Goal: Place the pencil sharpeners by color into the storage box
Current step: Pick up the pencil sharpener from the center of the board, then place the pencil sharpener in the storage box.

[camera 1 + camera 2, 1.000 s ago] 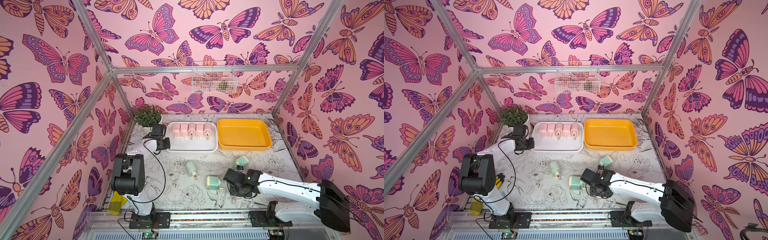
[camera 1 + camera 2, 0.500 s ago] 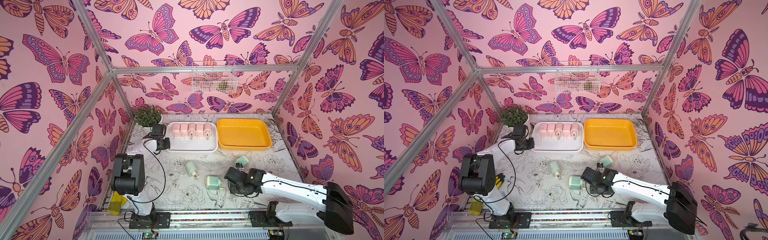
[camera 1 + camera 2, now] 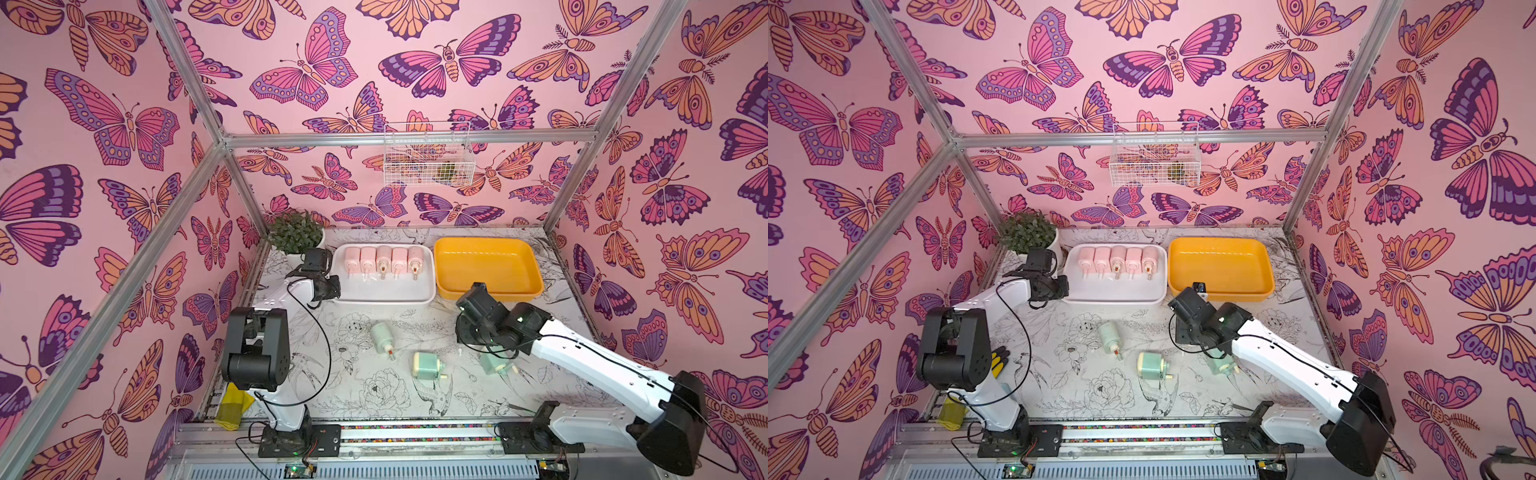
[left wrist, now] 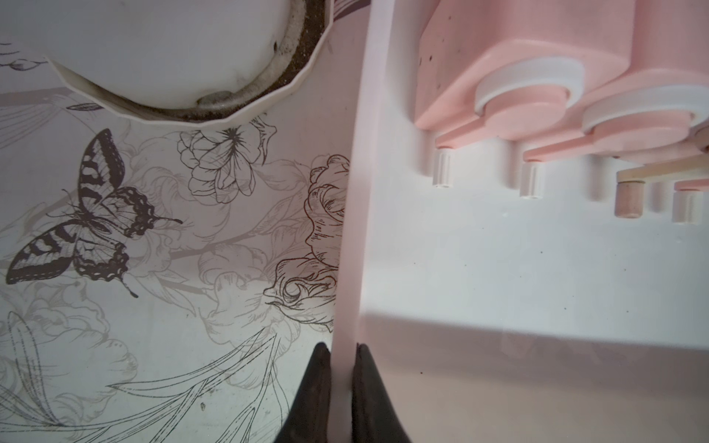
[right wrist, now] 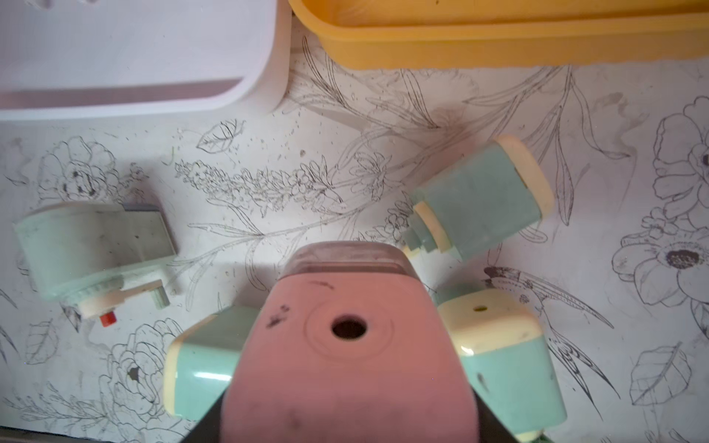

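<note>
**Table**: flower-printed, seen from above.

**Yellow tray**: at 1 o'clock.

**White tray**: at 11 o'clock, just beside the yellow tray. It bears five pink sharpeners in a row, side by side, cranks toward 6 o'clock. Each sharpener is a small rounded box with a pale end disc and a short crank ending in a knob.

**Left gripper**: at the white tray's 9 o'clock edge, pinching its rim.

**Right gripper**: near the table's centre, clamping a sixth sharpener. This one is pink, its pencil hole faces the camera, and it sits above two green ones.

**Green sharpeners**: both top views show three lying between centre and 4 o'clock. The right wrist view shows four. Only the left wrist view shows the pinch on the rim.
</note>
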### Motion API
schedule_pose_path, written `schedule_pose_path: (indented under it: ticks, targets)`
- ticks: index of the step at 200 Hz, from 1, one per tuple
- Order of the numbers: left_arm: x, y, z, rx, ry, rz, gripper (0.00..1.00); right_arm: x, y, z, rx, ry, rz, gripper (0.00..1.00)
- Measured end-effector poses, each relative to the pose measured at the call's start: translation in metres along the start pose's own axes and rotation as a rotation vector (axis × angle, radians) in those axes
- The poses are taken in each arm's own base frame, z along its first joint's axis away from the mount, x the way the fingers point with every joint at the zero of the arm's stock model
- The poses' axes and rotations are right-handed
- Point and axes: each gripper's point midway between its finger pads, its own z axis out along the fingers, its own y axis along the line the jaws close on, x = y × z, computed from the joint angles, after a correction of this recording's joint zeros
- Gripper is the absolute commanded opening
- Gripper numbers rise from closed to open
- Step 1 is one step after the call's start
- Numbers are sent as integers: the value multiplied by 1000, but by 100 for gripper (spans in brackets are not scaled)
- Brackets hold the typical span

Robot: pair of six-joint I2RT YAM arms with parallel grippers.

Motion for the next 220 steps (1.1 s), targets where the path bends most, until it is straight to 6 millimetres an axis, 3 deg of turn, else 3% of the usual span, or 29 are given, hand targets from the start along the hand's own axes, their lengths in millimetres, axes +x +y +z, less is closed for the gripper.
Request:
schedule_pose_path:
  ticks: [32, 67, 120, 185, 220]
  targets:
    - [0, 0, 0, 0, 0, 0, 11, -37, 23, 3, -50, -2, -49, 0]
    - [0, 0, 0, 0, 0, 0, 11, -69, 64, 12, -138, -2, -128, 0]
    - [0, 0, 0, 0, 0, 0, 11, -103, 126, 53, -261, 17, -142, 0]
    - [0, 0, 0, 3, 1, 0, 11, -141, 157, 91, -268, -12, -247, 0]
    - [0, -1, 0, 3, 1, 0, 11, -167, 155, 97, -254, -34, -307, 0]
